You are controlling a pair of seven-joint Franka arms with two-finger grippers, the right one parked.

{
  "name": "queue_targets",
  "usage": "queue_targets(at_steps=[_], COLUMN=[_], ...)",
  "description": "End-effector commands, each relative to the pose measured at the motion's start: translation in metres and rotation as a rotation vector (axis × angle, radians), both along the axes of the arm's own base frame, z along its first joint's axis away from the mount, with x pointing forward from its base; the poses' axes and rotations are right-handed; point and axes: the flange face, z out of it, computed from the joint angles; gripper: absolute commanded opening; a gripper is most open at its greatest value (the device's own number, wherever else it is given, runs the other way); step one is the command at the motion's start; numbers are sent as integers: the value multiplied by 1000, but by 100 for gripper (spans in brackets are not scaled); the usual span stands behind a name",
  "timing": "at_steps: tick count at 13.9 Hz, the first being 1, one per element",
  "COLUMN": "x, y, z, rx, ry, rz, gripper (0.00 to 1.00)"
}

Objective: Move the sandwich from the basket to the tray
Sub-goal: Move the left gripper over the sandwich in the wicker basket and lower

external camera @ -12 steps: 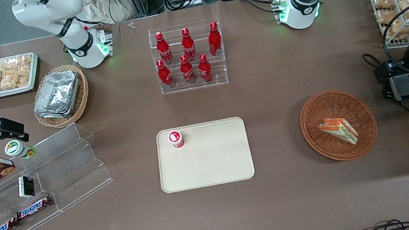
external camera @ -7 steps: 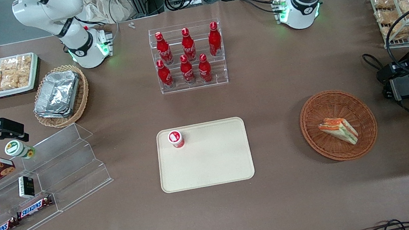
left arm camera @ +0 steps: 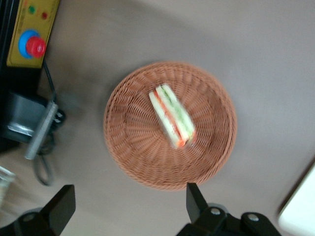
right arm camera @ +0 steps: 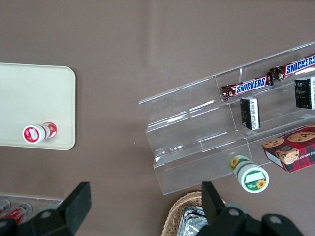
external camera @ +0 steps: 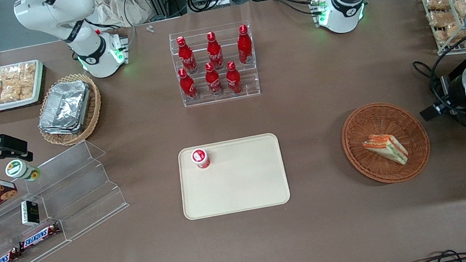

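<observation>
While the left arm's gripper (left arm camera: 127, 209) hangs above, fingers (left arm camera: 195, 200) spread wide and holding nothing.
The clear-wrapped triangular sandwich (external camera: 386, 148) lies in the round reddish-brown wicker basket (external camera: 412, 128), well apart from the cream-beige rectangular plastic tray (external camera: 245, 184).

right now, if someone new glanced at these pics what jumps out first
Probably the six red cola bottles on their clear rack, farther from the camera than the tray, which holds one small red-capped bottle. Next the sandwich lying in the reddish-brown basket toward the working arm's end, with the gripper hovering high off to its right, fingers open.
</observation>
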Motion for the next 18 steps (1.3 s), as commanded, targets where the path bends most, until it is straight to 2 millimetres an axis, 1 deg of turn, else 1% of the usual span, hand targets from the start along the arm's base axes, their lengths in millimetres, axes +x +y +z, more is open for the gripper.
queue_targets(at_steps=[1, 2, 3, 5, 6, 7, 8, 9, 13, 18], x=[-1, 0, 3, 13, 19, 22, 24, 23, 25, 21], y=[-6, -8, -7, -11, -16, -27, -29, -29, -28, -25], z=[-35, -48, -61, -93, -113, -125, -137, -144, -160, -176], rx=[-2, -6, -5, -1, -2, -3, 0, 3, -13, -11], ry=[-30, -46, -45, -39, -38, -44, -34, -25, -3, 19], rz=[251, 271, 330, 436, 464, 485, 499, 502, 518, 526], gripper=[100, 100, 100, 100, 100, 100, 100, 100, 100, 100])
